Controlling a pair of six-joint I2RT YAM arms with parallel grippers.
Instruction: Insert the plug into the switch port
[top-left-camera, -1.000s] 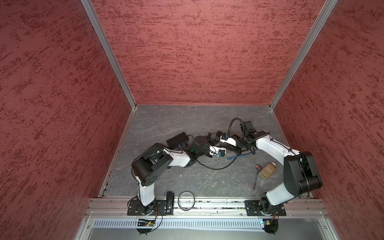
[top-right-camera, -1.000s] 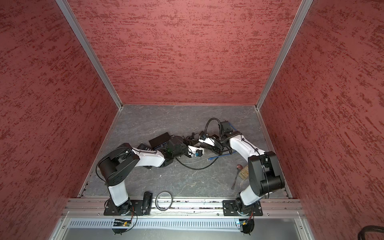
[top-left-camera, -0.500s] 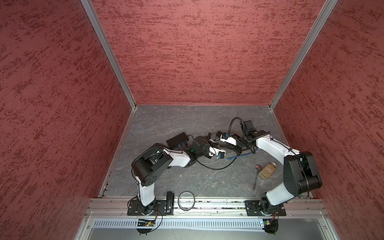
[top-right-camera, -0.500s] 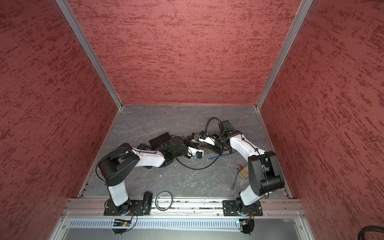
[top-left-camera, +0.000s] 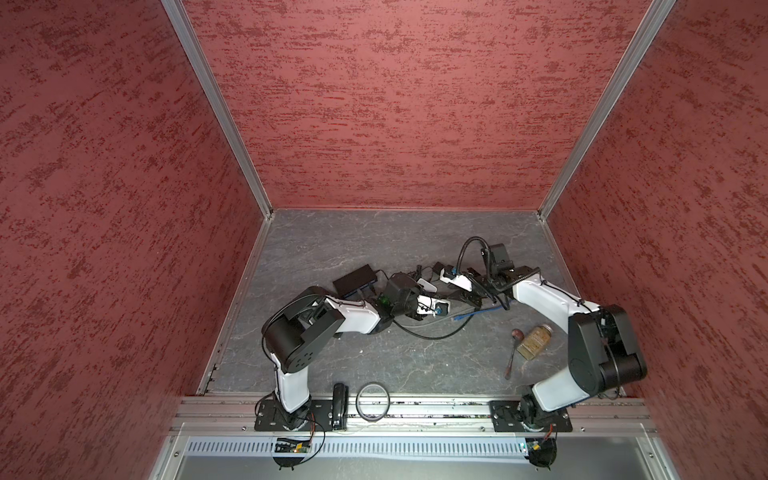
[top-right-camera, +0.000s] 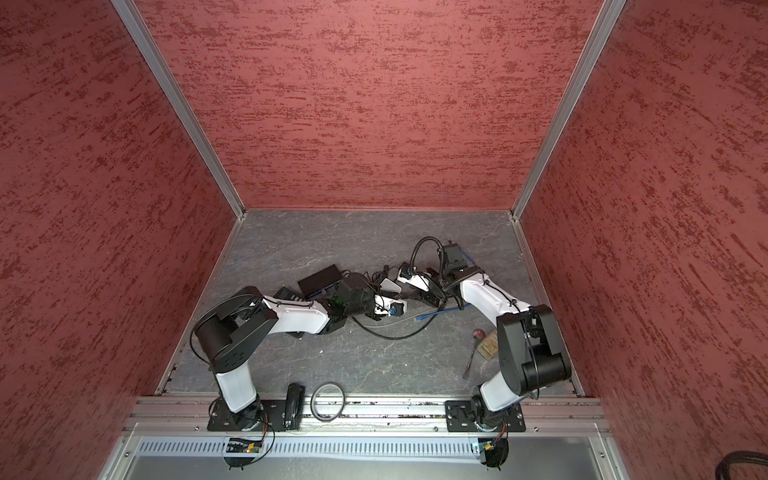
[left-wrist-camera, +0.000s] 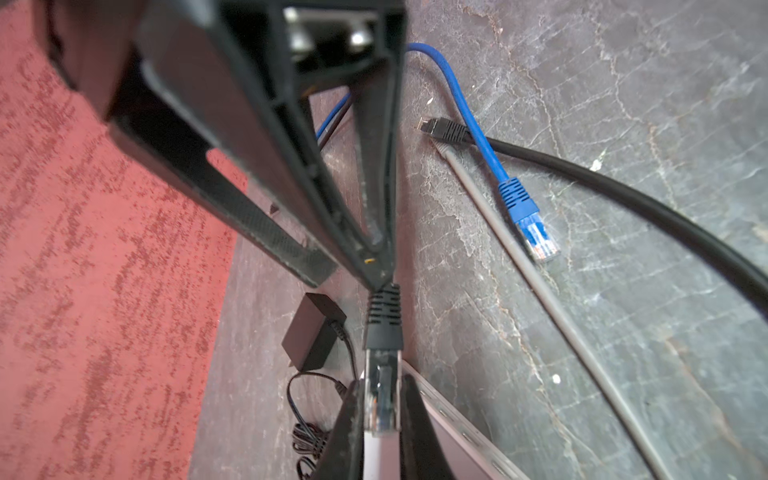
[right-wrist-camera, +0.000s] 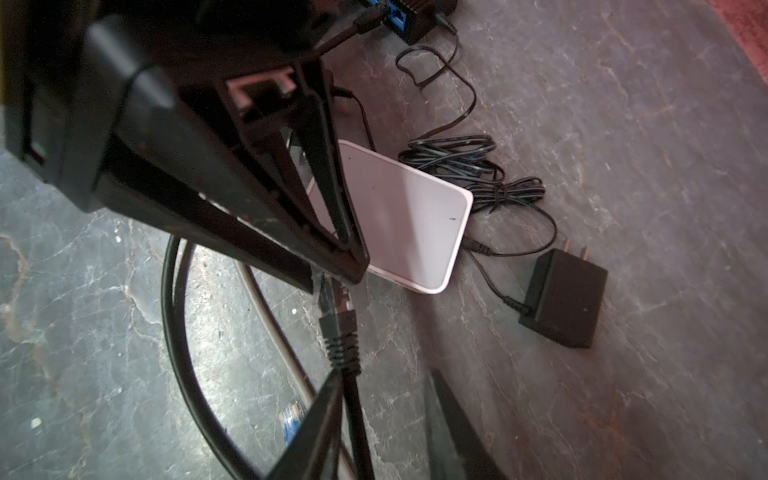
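Black boot and clear tip, the plug (left-wrist-camera: 381, 332) is pinched between the fingers of my left gripper (left-wrist-camera: 379, 384), boot poking out past their tips toward my right gripper (right-wrist-camera: 385, 376), whose jaws I see spread with the cable (right-wrist-camera: 354, 409) beside one finger, white box (right-wrist-camera: 407, 216) close by.

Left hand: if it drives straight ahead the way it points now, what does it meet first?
Most likely the right hand, which stands open just beyond the black boot of the plug that the left hand clamps. Depth is hard to judge from the wrist view.
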